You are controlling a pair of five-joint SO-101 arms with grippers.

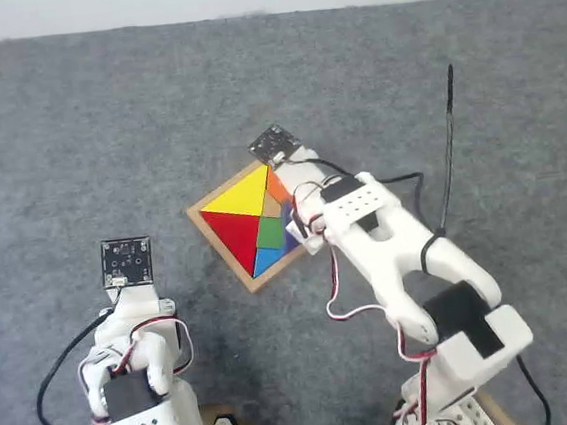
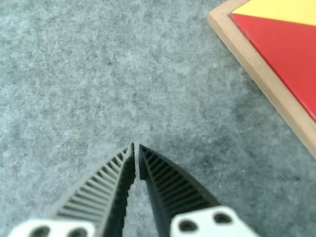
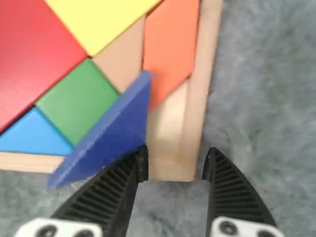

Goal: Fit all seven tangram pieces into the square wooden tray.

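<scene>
– At lower left of the high view, what is the left gripper point(image 2: 136, 148) doing?
– It hangs over grey carpet point(image 2: 74, 74), fingers pressed together.
– And mid-frame?
– The square wooden tray point(image 1: 253, 284), turned like a diamond. The yellow triangle point(image 1: 240, 197), red triangle point(image 1: 230, 233), green square point(image 1: 271, 234), light-blue triangle point(image 1: 266, 260) and orange piece point(image 1: 277, 185) lie flat inside.
– To the right?
– The right gripper point(image 3: 176, 153) is spread open astride the tray's corner. The dark-blue piece point(image 3: 108, 138) sits tilted over the rim, just beside one finger.
</scene>
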